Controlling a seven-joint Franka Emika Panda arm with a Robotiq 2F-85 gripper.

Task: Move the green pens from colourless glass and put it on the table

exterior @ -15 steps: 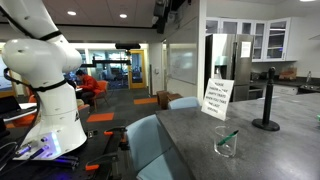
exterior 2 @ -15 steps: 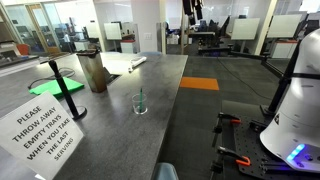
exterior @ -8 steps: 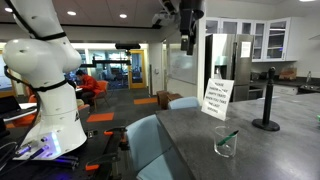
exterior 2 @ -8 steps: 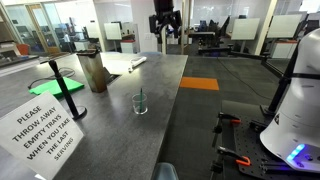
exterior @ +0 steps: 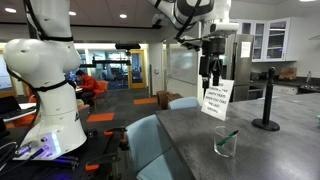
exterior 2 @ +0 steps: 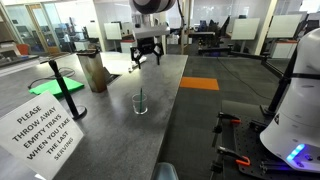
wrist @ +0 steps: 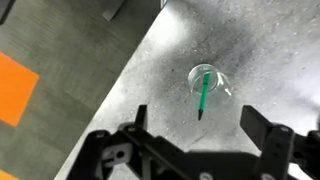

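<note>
The gripper hangs high above and behind the glass. In the wrist view its fingers stand apart, holding nothing. The glass stands upright on the table, with a sign behind it. One green pen leans inside the glass, slanted, its upper end over the rim. In the wrist view its long axis runs from the glass toward the gripper. A black post stands right of the glass.

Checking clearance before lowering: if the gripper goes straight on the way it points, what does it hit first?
Probably bare grey table top, just short of the clear glass tumbler holding the green pen; the open gripper points down, depth unclear.
</note>
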